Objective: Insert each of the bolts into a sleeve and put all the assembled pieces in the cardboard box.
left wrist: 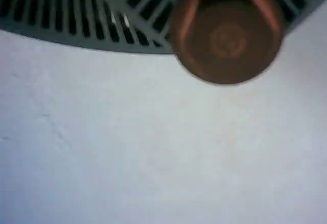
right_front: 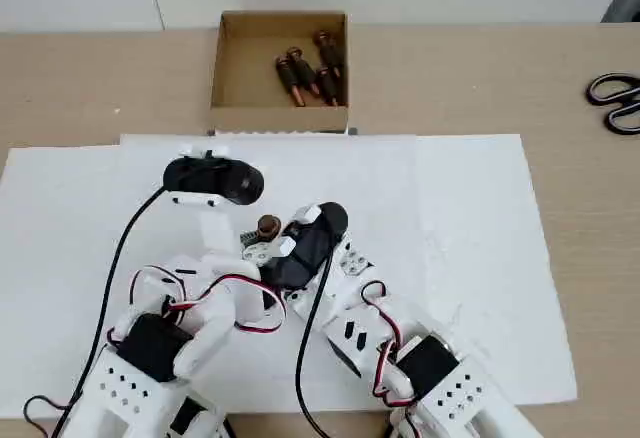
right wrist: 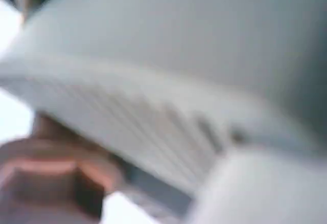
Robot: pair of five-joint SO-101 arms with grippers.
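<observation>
left gripper [right_front: 248, 248] and right gripper [right_front: 290, 246] huddle over the paper [right_front: 470, 258] around one bolt [right_front: 268, 225], we guess to line it up with a sleeve. we can't tell if either is clamped. finished pieces [right_front: 310, 68] sit in the cardboard box [right_front: 216, 58].

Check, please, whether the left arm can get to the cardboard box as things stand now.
Probably yes. The left arm is just in front of the cardboard box, only bare white paper lies between them, and the box is open on top.
</observation>
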